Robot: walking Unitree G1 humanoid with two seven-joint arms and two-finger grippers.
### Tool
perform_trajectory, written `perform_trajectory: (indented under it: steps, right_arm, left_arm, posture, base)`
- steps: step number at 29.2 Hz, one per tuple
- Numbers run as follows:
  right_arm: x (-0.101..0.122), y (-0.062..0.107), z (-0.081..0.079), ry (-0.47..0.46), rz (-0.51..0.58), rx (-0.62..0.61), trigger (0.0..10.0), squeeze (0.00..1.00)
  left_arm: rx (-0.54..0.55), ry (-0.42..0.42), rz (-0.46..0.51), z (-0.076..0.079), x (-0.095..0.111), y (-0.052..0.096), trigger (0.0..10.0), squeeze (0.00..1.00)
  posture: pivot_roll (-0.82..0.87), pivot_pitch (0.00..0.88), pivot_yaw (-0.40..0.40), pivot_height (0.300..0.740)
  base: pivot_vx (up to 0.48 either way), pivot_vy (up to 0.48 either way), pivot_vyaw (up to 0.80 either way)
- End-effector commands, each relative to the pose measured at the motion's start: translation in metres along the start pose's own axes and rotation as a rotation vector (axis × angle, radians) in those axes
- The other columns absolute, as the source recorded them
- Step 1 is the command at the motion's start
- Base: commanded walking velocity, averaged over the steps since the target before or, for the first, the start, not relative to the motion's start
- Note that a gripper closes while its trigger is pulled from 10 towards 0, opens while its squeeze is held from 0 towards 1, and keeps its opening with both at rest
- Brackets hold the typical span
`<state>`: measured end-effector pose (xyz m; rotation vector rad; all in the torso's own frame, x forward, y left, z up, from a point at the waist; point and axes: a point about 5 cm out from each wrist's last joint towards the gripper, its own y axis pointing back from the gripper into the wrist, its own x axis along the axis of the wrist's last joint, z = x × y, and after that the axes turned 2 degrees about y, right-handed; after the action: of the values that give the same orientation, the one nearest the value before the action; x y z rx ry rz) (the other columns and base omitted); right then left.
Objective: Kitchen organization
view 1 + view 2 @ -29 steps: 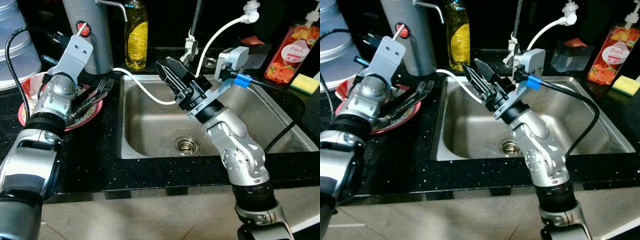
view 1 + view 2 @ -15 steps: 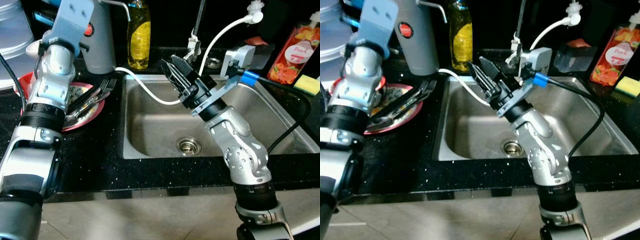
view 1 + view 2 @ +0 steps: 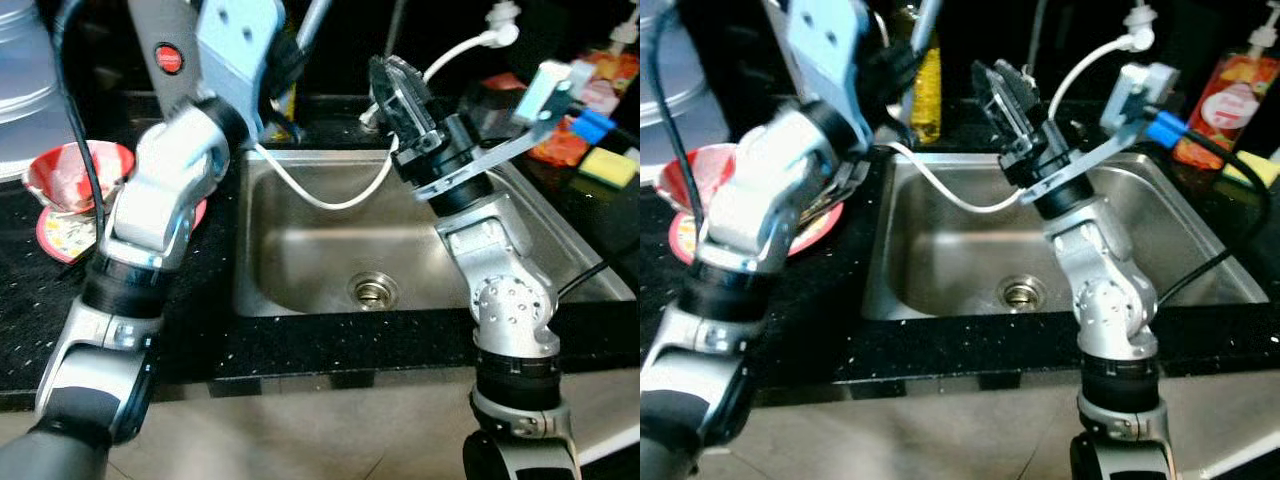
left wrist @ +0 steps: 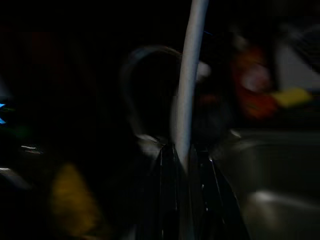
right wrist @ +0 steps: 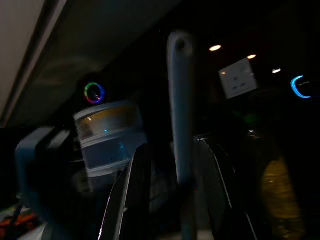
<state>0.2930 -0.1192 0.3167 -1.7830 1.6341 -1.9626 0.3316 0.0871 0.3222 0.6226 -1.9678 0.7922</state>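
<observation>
Head views fairly bright in front, background dark. Steel sink [image 3: 330,250] catches soft glare; black desk [image 3: 200,330] speckled with glints. Left arm [image 3: 170,190] motion-blurred, worse in right eye view. Left wrist view very dark, smeared, a pale handle [image 4: 192,75] out of focus. Right wrist view dim, small ceiling lights [image 5: 215,48] glowing, everything soft.

Left arm raised, bent at the elbow, forearm reaching far and rightward. Left tool [image 3: 285,55] sits high near the far edge; fingers [image 4: 167,170] pressed close on a thin pale rod between them.

Right arm stands upright from near right, forearm angled far and left. Right tool [image 3: 400,85] points up; fingers [image 5: 132,185] slightly apart, with nothing between them.
</observation>
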Motion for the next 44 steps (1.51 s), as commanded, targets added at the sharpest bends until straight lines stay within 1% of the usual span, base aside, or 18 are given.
perform_trajectory:
  steps: [1, 3, 4, 6, 8, 9, 10, 11, 14, 15, 21, 25, 29, 30, 31, 39, 44]
  right_arm:
    - [0.004, -0.002, 0.000, 0.054, -0.002, -0.006, 10.0, 0.00]
    - [0.004, -0.001, 0.000, 0.058, -0.006, -0.005, 10.0, 0.00]
    - [0.003, -0.001, 0.000, 0.058, -0.010, 0.002, 10.0, 0.07]
    - [0.003, -0.001, -0.001, 0.058, -0.013, 0.007, 10.0, 0.07]
    - [0.004, -0.001, -0.001, 0.052, -0.019, 0.008, 10.0, 0.06]
    - [0.003, -0.001, 0.000, 0.054, -0.022, 0.002, 10.0, 0.52]
    - [0.003, -0.001, 0.000, 0.054, -0.022, 0.002, 10.0, 0.52]
    - [0.003, -0.001, 0.001, 0.056, -0.026, -0.003, 10.0, 1.00]
    - [0.002, -0.001, 0.002, 0.057, -0.035, -0.006, 10.0, 1.00]
    - [0.001, -0.001, 0.001, 0.051, -0.038, 0.001, 10.0, 0.00]
    - [0.000, -0.001, -0.001, 0.035, -0.040, 0.015, 10.0, 0.00]
    - [-0.001, -0.001, -0.001, 0.011, -0.038, 0.024, 10.0, 0.00]
    - [0.000, -0.001, -0.001, 0.009, -0.036, 0.024, 10.0, 0.00]
    - [0.001, -0.001, 0.000, 0.008, -0.034, 0.024, 4.8, 0.00]
    - [0.001, -0.001, 0.000, 0.005, -0.032, 0.024, 0.0, 0.00]
    - [0.001, 0.001, -0.001, -0.006, -0.028, 0.032, 0.0, 0.00]
    - [0.001, 0.001, -0.001, -0.007, -0.028, 0.027, 0.0, 0.00]
  left_arm:
    - [-0.065, 0.031, -0.039, 0.016, -0.010, 0.002, 10.0, 0.00]
    - [-0.065, 0.031, -0.050, 0.017, -0.014, 0.003, 10.0, 0.00]
    - [-0.071, 0.034, -0.059, 0.019, -0.017, 0.004, 10.0, 0.00]
    - [-0.077, 0.035, -0.065, 0.020, -0.018, 0.005, 10.0, 0.00]
    - [-0.110, 0.060, -0.084, 0.024, -0.015, 0.010, 10.0, 0.00]
    - [-0.141, 0.064, -0.088, 0.028, -0.014, 0.013, 10.0, 0.00]
    - [-0.141, 0.064, -0.088, 0.028, -0.014, 0.013, 10.0, 0.00]
    - [-0.146, 0.069, -0.097, 0.029, -0.014, 0.015, 10.0, 0.00]
    - [-0.142, 0.075, -0.105, 0.029, -0.013, 0.018, 10.0, 0.00]
    - [-0.150, 0.077, -0.100, 0.031, -0.012, 0.018, 10.0, 0.00]
    - [-0.177, 0.081, -0.093, 0.037, -0.011, 0.019, 10.0, 0.00]
    - [-0.207, 0.069, -0.128, 0.043, -0.016, 0.022, 10.0, 0.00]
    - [-0.190, 0.073, -0.131, 0.042, -0.017, 0.021, 10.0, 0.00]
    - [-0.179, 0.076, -0.133, 0.041, -0.018, 0.020, 10.0, 0.00]
    - [-0.175, 0.078, -0.133, 0.040, -0.017, 0.020, 10.0, 0.00]
    - [-0.153, 0.091, -0.115, 0.037, -0.013, 0.018, 10.0, 0.00]
    - [-0.158, 0.098, -0.108, 0.038, -0.012, 0.018, 10.0, 0.00]
  posture:
    - [0.21, 0.000, -0.020, 0.740]
    - [0.21, 0.000, -0.020, 0.740]
    - [0.21, 0.000, -0.020, 0.740]
    - [0.21, 0.000, -0.020, 0.740]
    - [0.20, 0.000, -0.025, 0.740]
    - [0.20, 0.000, -0.023, 0.740]
    - [0.20, 0.000, -0.023, 0.740]
    - [0.21, 0.000, -0.022, 0.740]
    - [0.21, 0.000, -0.025, 0.740]
    - [0.21, 0.000, -0.023, 0.740]
    - [0.21, 0.000, -0.024, 0.740]
    - [0.20, 0.000, -0.026, 0.740]
    - [0.20, 0.000, -0.027, 0.740]
    - [0.20, 0.000, -0.025, 0.740]
    - [0.20, 0.000, -0.025, 0.740]
    - [0.20, 0.000, -0.021, 0.740]
    - [0.20, 0.000, -0.019, 0.740]
  base:
    - [0.000, 0.000, 0.00]
    - [0.000, 0.000, 0.00]
    - [0.000, 0.000, 0.00]
    - [0.000, 0.000, 0.00]
    - [0.000, 0.000, 0.00]
    - [0.000, 0.000, 0.00]
    - [0.000, 0.000, 0.00]
    - [0.000, 0.000, 0.00]
    - [0.000, 0.000, 0.00]
    - [0.000, 0.000, 0.00]
    - [0.000, 0.000, 0.00]
    - [0.000, 0.000, 0.00]
    - [0.000, 0.000, 0.00]
    - [0.000, 0.000, 0.00]
    - [0.000, 0.000, 0.00]
    - [0.000, 0.000, 0.00]
    - [0.000, 0.000, 0.00]
